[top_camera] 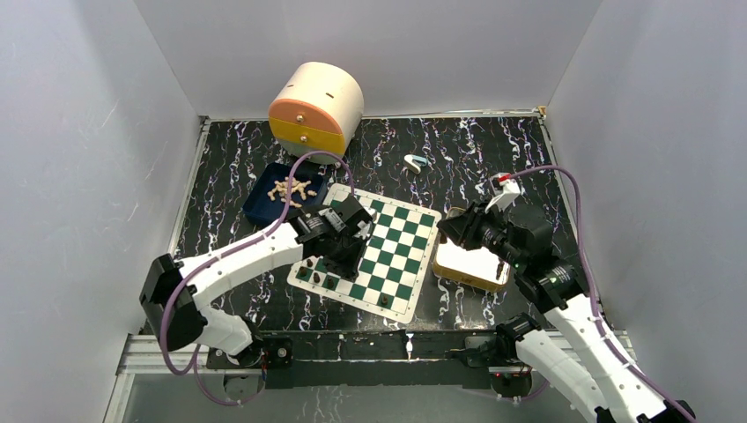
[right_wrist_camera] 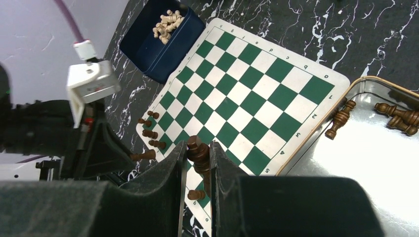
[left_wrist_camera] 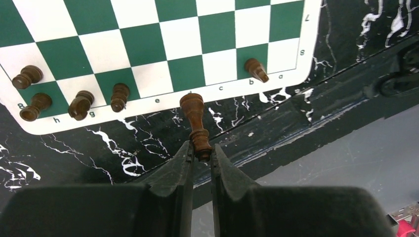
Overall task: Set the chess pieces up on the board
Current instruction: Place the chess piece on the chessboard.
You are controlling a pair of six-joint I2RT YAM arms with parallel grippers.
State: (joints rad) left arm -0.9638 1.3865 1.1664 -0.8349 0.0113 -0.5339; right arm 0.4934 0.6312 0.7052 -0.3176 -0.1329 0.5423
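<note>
Left fingers (left_wrist_camera: 178, 168) closed tight on a dark brown chess piece (left_wrist_camera: 192, 111), gripped by its head, base end pointing at the white border of the board (left_wrist_camera: 178, 34) by the d mark; can't tell if it touches. On the board's near row, three dark pieces (left_wrist_camera: 80, 104) bunched at the h-g-f corner, a fourth behind the h one, one more dark piece (left_wrist_camera: 256, 69) alone on b. Right fingers (right_wrist_camera: 173, 168) closed on another dark piece (right_wrist_camera: 200, 160), held up over the board's edge. Just right of the board, a shiny tray (right_wrist_camera: 370, 84) with a tan rim holds several loose dark pieces (right_wrist_camera: 400, 111) lying down. Beyond the board's far left corner, a blue tray (top_camera: 255, 204) holds a heap of pale pieces (top_camera: 293, 188). Round cream and orange drawer box (top_camera: 315, 106) at the back of the black marbled surface (top_camera: 493, 150).
</note>
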